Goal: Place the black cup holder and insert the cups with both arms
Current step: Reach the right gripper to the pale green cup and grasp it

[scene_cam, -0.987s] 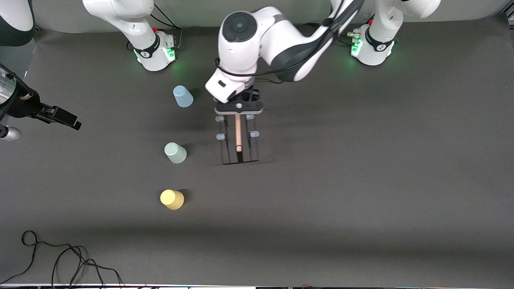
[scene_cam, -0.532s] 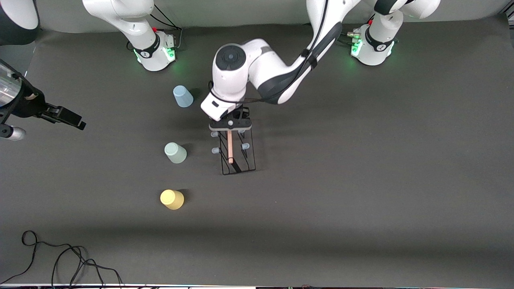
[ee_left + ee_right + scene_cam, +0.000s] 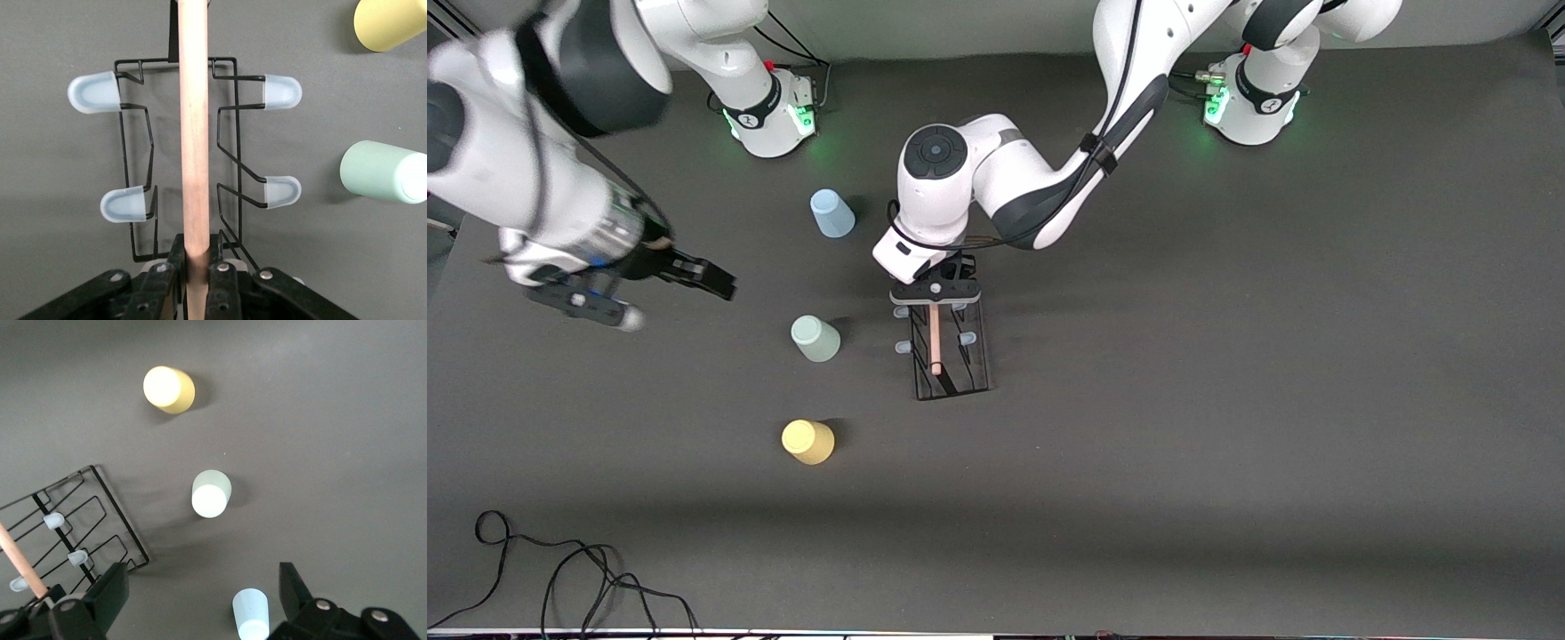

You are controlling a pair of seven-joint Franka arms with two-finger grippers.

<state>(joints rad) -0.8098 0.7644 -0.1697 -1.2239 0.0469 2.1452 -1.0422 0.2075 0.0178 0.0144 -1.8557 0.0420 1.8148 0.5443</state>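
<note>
Since a second ago the right arm has swung in over the worktop (image 3: 1227,400), its right hand (image 3: 200,603) now hanging spread over the bare surface near the pale grey-green cup (image 3: 815,339). The left hand (image 3: 935,291) has carried the black cup holder (image 3: 951,356) closer to the front camera and pinches its wooden rod handle (image 3: 193,133); the holder sits beside the grey-green cup. The light blue cup (image 3: 831,213) and yellow cup (image 3: 808,442) stand upside down.
</note>
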